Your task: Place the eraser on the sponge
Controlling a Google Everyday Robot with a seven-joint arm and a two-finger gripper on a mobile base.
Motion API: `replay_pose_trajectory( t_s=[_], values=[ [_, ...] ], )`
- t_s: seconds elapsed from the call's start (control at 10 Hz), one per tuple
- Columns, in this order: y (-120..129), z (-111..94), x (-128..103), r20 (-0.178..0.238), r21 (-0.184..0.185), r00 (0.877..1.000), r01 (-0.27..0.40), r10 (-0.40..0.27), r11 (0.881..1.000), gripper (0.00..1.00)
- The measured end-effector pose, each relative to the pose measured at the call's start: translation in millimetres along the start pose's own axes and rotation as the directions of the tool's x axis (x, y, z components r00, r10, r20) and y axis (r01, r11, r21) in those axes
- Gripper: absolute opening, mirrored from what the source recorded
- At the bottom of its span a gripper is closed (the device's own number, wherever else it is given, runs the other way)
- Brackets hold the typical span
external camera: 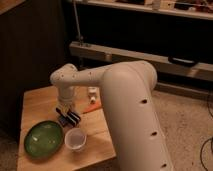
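The black eraser (pixel 70 116) with thin white stripes lies tilted near the middle of the wooden table (pixel 37 102), just right of the green plate. A small blue-grey patch at its lower left edge looks like the sponge (pixel 62 121), mostly covered by the eraser. My gripper (pixel 67 107) hangs from the white arm straight above the eraser, right at it. Whether it touches or holds the eraser cannot be made out.
A green plate (pixel 43 140) sits at the table's front left, and a clear cup (pixel 75 139) stands beside it. A thin orange stick (pixel 92 107) and a small white object (pixel 92 92) lie behind the eraser. My bulky white arm (pixel 130 110) covers the table's right side.
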Motion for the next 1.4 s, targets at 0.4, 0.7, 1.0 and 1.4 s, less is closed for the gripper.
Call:
replay_pose_trajectory(
  t_s=[0.4, 0.7, 1.0, 1.4],
  values=[
    [-1.6, 12.1, -1.8, -0.013, 0.002, 0.999, -0.032, 0.032, 0.999, 0.46],
    [-3.0, 10.9, -4.1, -0.012, -0.003, 0.999, -0.033, 0.033, 0.999, 0.75],
    [-7.4, 7.5, -6.1, -0.012, -0.002, 0.999, -0.034, 0.033, 0.999, 0.80],
    [-12.8, -0.3, -3.0, -0.003, -0.024, 0.999, -0.053, 0.053, 0.998, 0.80]
  ],
)
